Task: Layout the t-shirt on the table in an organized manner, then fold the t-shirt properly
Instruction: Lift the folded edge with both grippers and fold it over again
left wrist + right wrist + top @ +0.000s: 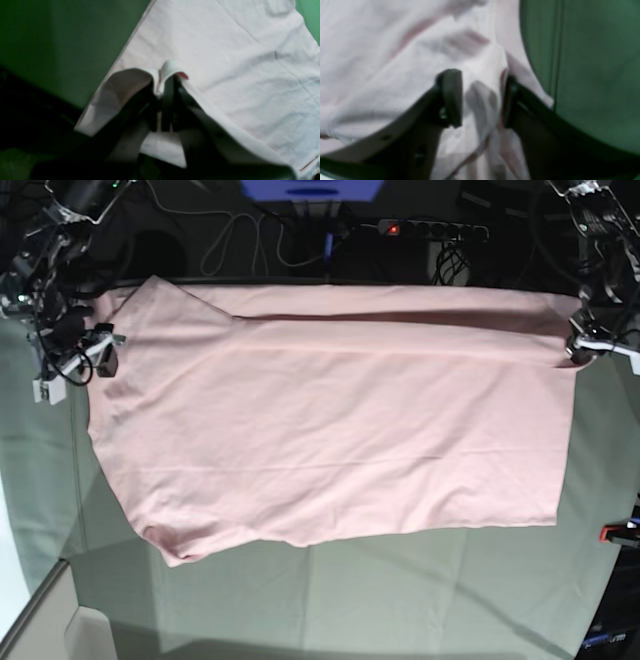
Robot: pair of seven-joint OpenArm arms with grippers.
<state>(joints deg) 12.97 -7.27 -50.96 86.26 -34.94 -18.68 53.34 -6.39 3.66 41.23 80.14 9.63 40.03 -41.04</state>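
Note:
The pale pink t-shirt [340,430] lies spread, plain side up, across the grey-green table [400,590]; a band along its far edge is folded over. My left gripper [166,82] is shut on a raised fold of the t-shirt [225,62] at its edge; in the base view the left gripper [582,345] sits at the shirt's far right corner. My right gripper [480,100] stands open, its fingers [450,97] apart with loose cloth of the t-shirt [382,62] lying between them. The right gripper [103,352] is at the shirt's far left edge.
A red clamp [620,532] sits on the table's right edge. Behind the far edge are cables and a power strip [430,227]. The table's near left corner [40,610] drops off to a white floor. Bare table cloth runs in front of the shirt.

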